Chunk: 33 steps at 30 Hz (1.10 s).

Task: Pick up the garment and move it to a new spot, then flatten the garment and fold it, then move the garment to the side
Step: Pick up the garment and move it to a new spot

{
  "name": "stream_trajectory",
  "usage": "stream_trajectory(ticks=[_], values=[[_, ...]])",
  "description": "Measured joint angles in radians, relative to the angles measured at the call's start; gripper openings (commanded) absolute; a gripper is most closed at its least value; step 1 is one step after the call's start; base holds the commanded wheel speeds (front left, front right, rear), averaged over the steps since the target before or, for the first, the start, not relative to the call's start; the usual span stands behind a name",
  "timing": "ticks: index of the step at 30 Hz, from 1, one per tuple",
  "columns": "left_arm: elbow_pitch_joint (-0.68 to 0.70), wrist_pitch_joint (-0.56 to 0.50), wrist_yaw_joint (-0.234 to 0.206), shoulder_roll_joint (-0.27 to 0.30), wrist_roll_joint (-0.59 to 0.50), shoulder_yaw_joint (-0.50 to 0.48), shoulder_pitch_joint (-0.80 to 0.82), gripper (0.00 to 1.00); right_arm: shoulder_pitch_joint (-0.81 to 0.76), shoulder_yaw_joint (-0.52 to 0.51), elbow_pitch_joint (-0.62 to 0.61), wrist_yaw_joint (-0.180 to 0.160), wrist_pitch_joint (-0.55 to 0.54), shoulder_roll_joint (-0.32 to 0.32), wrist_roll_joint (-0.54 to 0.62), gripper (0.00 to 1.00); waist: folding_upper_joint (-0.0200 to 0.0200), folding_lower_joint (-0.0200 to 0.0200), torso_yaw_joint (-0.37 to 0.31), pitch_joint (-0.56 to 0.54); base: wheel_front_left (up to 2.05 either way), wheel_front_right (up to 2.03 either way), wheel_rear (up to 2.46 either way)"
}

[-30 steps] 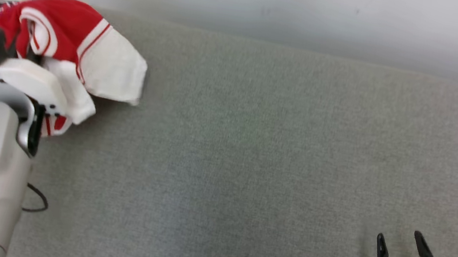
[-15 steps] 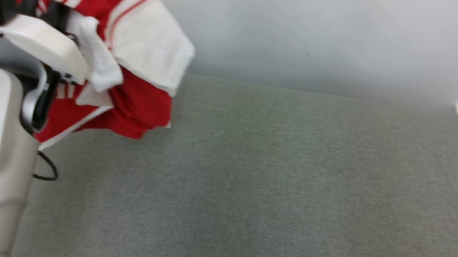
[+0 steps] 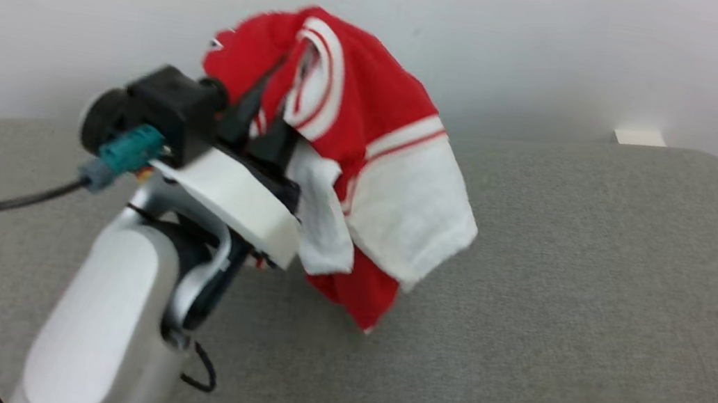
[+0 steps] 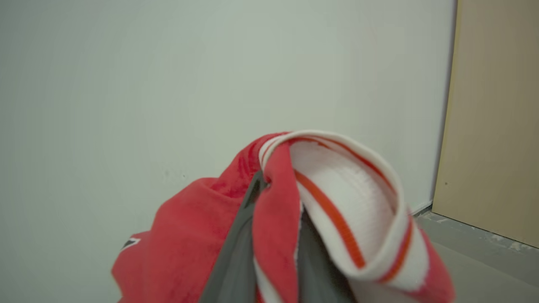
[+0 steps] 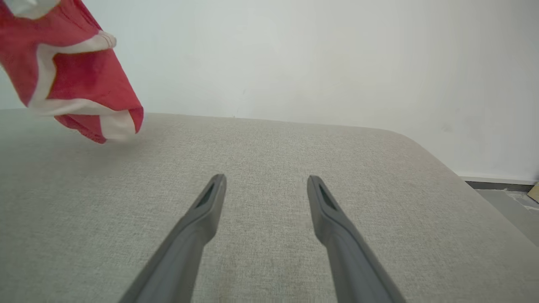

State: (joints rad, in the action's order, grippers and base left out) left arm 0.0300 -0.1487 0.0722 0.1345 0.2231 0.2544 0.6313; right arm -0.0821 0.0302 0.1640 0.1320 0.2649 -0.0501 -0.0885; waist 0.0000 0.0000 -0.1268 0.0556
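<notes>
No text, number, brand or sign can be read. The garment (image 3: 387, 100) carries a small dark-and-white patch (image 4: 130, 243) at a red edge, but it is too small and blurred to make out.
</notes>
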Motion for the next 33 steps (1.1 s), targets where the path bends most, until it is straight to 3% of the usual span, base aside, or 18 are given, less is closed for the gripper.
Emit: stream_trajectory(ticks=[5,9,16,22,23,24,25,33], values=[[0.007,0.029,-0.013,-0.052,0.001,0.098,-0.062,0.00,0.003,0.004,0.003,0.000,0.000,0.000,0.000,1.00,0.0000,0.0000,-0.056,0.004,0.00,0.00,0.00],[-0.081,0.067,-0.045,-0.074,0.017,0.168,-0.113,0.00,0.012,0.015,0.005,0.000,0.000,0.000,0.000,1.00,0.0001,0.0000,-0.095,0.010,0.00,0.00,0.00],[-0.368,0.144,-0.092,-0.082,-0.008,0.243,-0.181,0.00,0.016,0.010,0.007,0.000,0.000,0.000,0.000,1.00,0.0001,0.0000,-0.134,0.028,0.00,0.00,0.00],[-0.639,0.235,-0.089,-0.084,-0.008,0.269,-0.184,0.00,0.017,0.004,0.006,0.000,0.000,0.000,0.000,1.00,0.0000,0.0000,-0.131,0.043,0.00,0.00,0.00],[-0.673,0.248,-0.082,-0.084,-0.009,0.279,-0.180,0.24,0.017,0.003,0.007,0.000,0.000,0.000,0.000,1.00,0.0000,0.0000,-0.129,0.044,0.00,0.00,0.00],[-0.698,0.265,-0.081,-0.085,-0.009,0.287,-0.176,0.86,0.019,0.005,0.008,0.000,0.000,0.000,0.001,1.00,0.0000,0.0000,-0.127,0.045,0.00,0.00,0.00],[-0.719,0.283,-0.080,-0.086,-0.006,0.289,-0.170,1.00,0.019,0.004,0.008,0.000,0.000,0.001,0.001,1.00,0.0001,0.0000,-0.124,0.045,0.00,0.00,0.00],[-0.750,0.340,-0.081,-0.086,0.040,0.290,-0.130,1.00,0.009,-0.017,0.008,0.000,0.000,0.000,0.007,1.00,0.0000,0.0000,-0.085,0.024,0.00,0.00,0.00]])
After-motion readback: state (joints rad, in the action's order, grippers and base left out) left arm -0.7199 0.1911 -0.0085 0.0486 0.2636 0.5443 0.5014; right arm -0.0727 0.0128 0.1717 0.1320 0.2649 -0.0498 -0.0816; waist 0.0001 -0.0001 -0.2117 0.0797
